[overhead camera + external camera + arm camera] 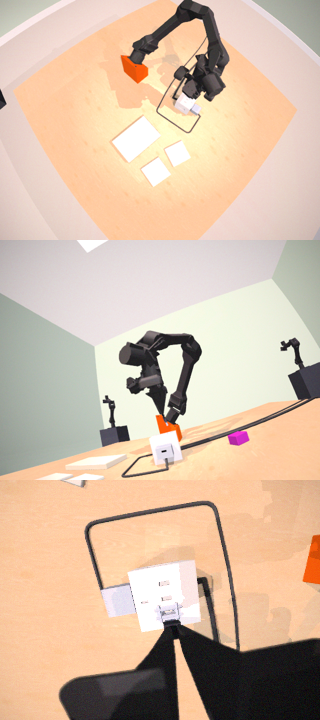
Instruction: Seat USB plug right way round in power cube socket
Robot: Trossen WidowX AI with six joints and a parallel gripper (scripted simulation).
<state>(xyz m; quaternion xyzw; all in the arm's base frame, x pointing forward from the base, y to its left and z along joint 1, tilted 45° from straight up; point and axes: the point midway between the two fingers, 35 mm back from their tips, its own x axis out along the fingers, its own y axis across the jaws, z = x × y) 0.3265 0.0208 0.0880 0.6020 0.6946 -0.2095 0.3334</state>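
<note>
USB plug (169, 613) stands in a socket on the top face of the white power cube (162, 600), at the cube's near edge in the wrist view, beside three other small slots on that face. The gripper (173, 626) reaches straight down onto it, its two dark fingers pressed nearly together and clamped on the plug. How deep the plug sits cannot be told from these views.

From the exterior view the gripper's tip (162, 417) comes down just above the cube (165, 447), whose near side carries a grey adapter block (163, 451) with a slot in it. A dark cable (144, 469) leaves below that block and loops over the wooden table top (271, 459), running away to the right. In the top view the same cable (175, 124) rings the cube.

Behind the cube stands the arm's orange base (169, 427). A magenta block (238, 437) lies to the right, well apart from the cube. Three flat white pads (136, 138) lie on the table on the near side, apart from the cable loop.
</note>
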